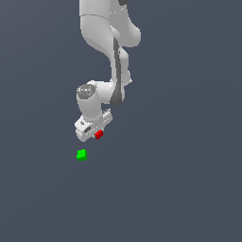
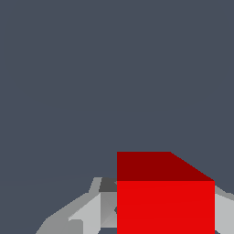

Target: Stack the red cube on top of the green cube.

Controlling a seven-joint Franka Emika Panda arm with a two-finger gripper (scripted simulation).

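Worktop (image 1: pixel 189 189) lies bare and grey around the green cube (image 1: pixel 81 154), which sits apart, below the claw (image 1: pixel 96 133). The white arm (image 1: pixel 113 52) reaches down, its claw clamped on the red cube (image 1: pixel 99 134).

the only thing in view apart from the task's things and the arm is the surface (image 1: pixel 189 189). in the exterior view it is a flat, plain slate grey-blue that fills the whole picture, from the exterior view's left to its right and from near to far, with no edge, seam, pattern or marking to be seen. its tone is even throughout, a touch duller than a clean blue. the wrist view shows the same surface (image 2: pixel 68 68), again one unbroken dark grey-blue field with no texture or line on it. whether it is a table top or a floor cannot be told.
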